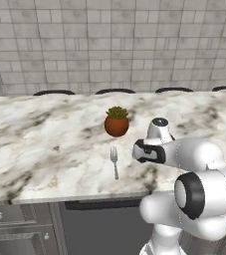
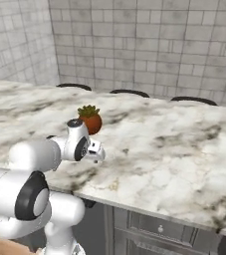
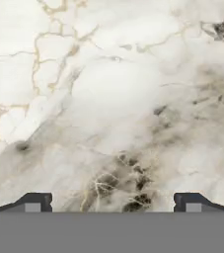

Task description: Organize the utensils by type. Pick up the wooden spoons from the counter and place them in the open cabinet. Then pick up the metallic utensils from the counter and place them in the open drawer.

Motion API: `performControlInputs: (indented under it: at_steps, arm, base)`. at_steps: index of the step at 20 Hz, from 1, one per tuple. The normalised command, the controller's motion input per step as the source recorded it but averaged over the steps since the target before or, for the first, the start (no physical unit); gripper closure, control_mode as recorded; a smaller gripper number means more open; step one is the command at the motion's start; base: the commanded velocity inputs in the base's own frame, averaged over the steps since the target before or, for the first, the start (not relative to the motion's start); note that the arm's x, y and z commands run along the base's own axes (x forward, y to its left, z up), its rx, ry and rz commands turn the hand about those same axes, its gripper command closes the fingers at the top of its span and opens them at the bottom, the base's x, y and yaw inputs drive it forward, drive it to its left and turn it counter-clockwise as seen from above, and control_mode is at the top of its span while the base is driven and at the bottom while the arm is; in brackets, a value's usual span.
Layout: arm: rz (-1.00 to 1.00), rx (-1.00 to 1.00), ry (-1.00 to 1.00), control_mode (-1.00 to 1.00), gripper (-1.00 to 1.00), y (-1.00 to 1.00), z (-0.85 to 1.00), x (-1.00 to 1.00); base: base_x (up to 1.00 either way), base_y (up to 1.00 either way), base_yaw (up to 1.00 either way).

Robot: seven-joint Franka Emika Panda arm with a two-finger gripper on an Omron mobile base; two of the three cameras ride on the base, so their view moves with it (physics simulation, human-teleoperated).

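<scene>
Although no writing or label can be read anywhere, the three views differ in what they offer. In the left base view a grey metal fork (image 1: 114, 162) lies flat on the counter (image 1: 45, 134), just to the left of the hand and apart from it, tines pointing toward the wall and handle toward the counter's front edge. Beyond the fork and to the hand's left stands a potted plant (image 1: 117, 121) in a round reddish-brown pot. Further right in that view the white arm bends over the counter's front edge, with the gripper visible at its end. Along the back of the counter, well beyond the hand, a row of dark curved shapes (image 1: 114, 91) shows at the foot of the tiled wall (image 1: 114, 45); what they are cannot be told.

The right base view shows the plant again, just past the wrist, but the fork is hidden there by the arm.

The hand view looks straight down on bare veined marble. The gripper (image 3: 113, 202) has its two dark fingertips (image 3: 34, 202) spread far apart, close to the view's left and right sides, with nothing between them but the stone; it holds nothing, and whether it touches the slab cannot be told.
</scene>
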Motion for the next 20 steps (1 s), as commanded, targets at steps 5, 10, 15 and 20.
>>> performControlInputs:
  at_steps: [5,10,15,20]
  arm:
    - [0.00,0.00,0.00,1.00,-1.00,0.00,0.00,0.00]
    - [0.11,0.00,0.00,-1.00,-1.00,0.36,-0.06,0.21]
    - [0.03,0.00,0.00,-1.00,-1.00,0.11,-0.19,0.51]
    - [0.00,0.00,0.00,-1.00,-1.00,-0.43,-0.16,0.18]
  base:
    - [0.25,0.59,0.24]
    - [0.06,0.10,0.04]
    - [0.00,0.00,0.00]
    - [0.00,0.00,0.00]
